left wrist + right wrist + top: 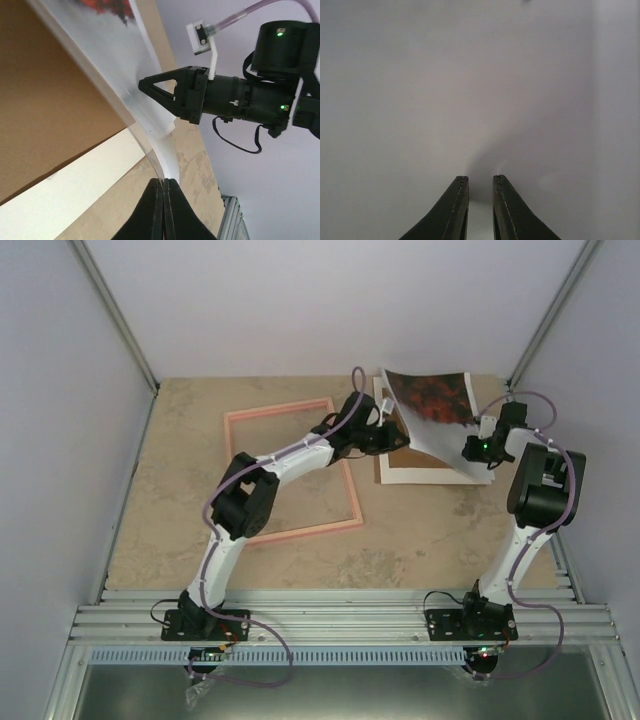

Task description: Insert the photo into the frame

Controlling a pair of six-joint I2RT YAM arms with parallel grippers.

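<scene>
We're looking at a beige marbled desk (180, 540) boxed in by pale walls (300, 300). The photo (432, 405) is up off the desk at the back right, print side up and bowed. Its long axis runs from the back wall toward the near right. The left gripper (163, 182) is pinched tight on its white border, and the right gripper (141, 85) presses on the sheet's face, part open. The frame (310, 531) lies flat, left of centre.

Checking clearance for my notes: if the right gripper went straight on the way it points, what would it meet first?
The photo: the right gripper points its tips into the sheet, apparently touching it.
</scene>
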